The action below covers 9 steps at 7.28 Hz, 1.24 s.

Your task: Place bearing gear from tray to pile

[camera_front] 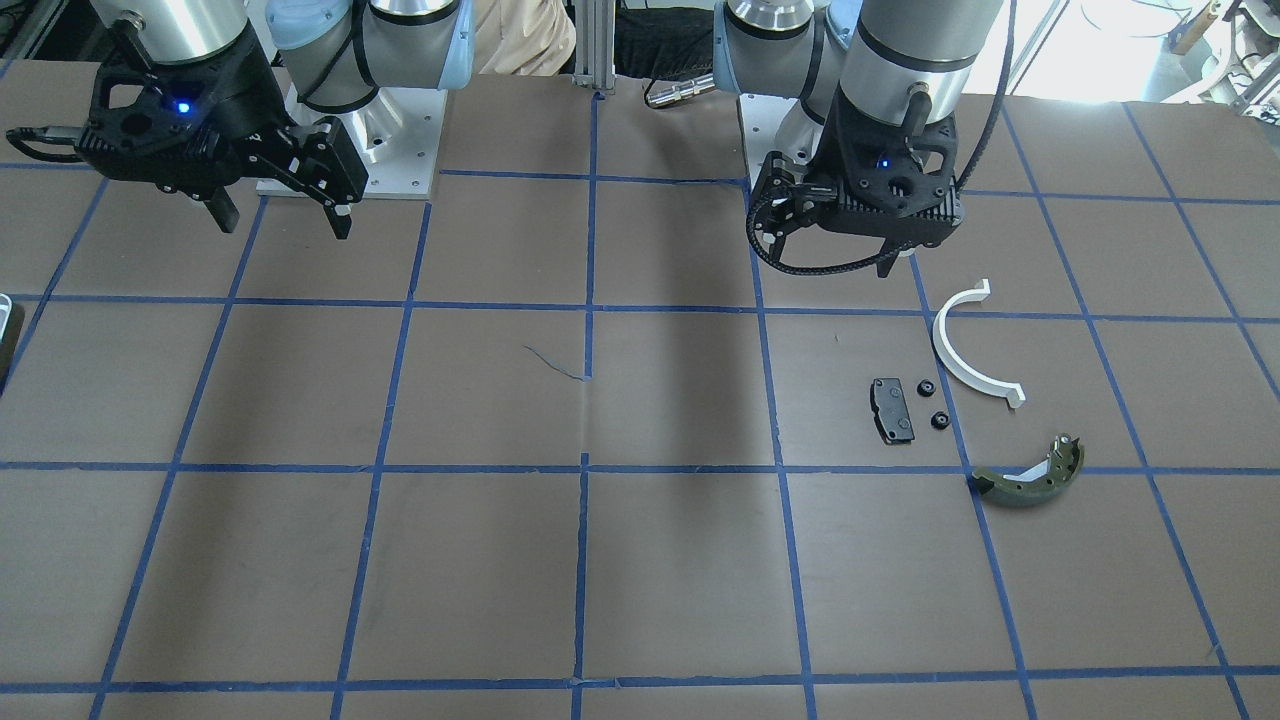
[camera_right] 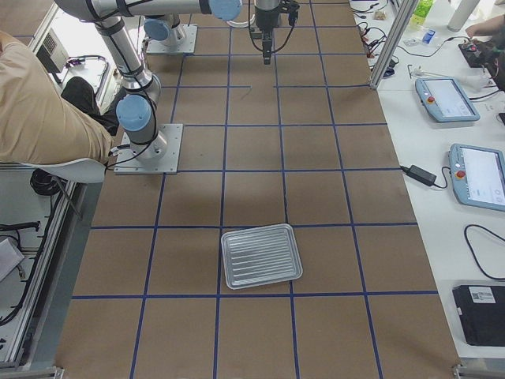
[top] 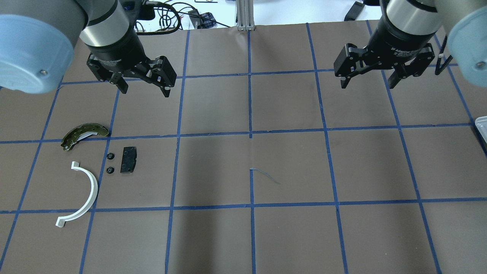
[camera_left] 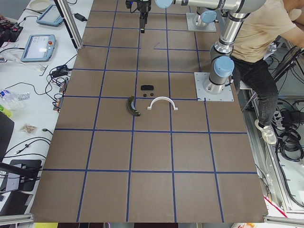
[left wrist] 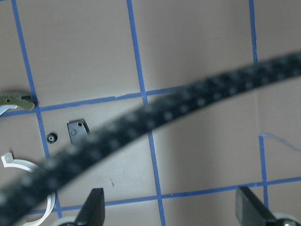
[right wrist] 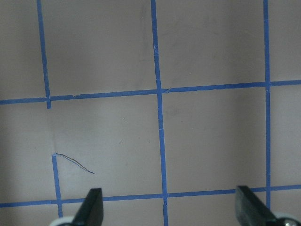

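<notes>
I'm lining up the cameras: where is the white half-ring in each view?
Front-facing: half-ring right of centre.
Overhead: half-ring lower left.
Exterior left: half-ring at centre.
Exterior right: not in it.
Left wrist: half-ring lower left, partly behind cable.
Right wrist: not in it.
Landmark: olive-green brake shoe beside it.

A brown counter fills the scene, ruled into large squares by blue tape. A thin dark scratch marks it near the middle. Broad soft shadows lie across the brown surface, and hard white glare comes in beyond one edge. A silver aluminium post stands at the middle of the counter's edge. Along one long side runs a white bench — on it two grey-framed tablets, cables and a black box. On the opposite side is grey floor with loose cords.
</notes>
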Each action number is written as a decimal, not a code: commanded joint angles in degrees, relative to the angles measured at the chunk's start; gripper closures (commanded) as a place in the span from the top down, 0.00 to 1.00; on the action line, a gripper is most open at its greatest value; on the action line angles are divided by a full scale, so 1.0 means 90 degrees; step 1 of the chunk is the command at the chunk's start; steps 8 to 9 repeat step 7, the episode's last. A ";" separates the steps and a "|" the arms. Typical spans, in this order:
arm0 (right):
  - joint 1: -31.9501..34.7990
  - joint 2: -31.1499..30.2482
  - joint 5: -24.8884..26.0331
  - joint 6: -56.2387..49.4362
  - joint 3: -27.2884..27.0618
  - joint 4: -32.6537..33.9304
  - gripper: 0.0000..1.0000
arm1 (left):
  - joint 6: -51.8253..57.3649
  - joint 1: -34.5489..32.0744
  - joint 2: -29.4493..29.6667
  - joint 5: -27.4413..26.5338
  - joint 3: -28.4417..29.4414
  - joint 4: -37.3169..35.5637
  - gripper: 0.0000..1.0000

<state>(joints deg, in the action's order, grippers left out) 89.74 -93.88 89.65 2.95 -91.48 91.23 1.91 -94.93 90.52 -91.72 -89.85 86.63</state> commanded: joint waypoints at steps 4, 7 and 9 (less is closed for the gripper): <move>0.0000 -0.0008 0.0068 -0.0006 -0.0002 0.0000 1.00 | -0.0427 0.0108 -0.0272 0.0054 -0.0427 -0.0407 1.00; 0.0000 0.0002 0.0048 -0.0006 -0.0002 0.0000 1.00 | -0.0417 0.0108 -0.0253 0.0015 -0.0378 -0.0397 1.00; 0.0000 0.0002 0.0048 -0.0006 -0.0002 0.0000 1.00 | -0.0417 0.0108 -0.0253 0.0015 -0.0378 -0.0397 1.00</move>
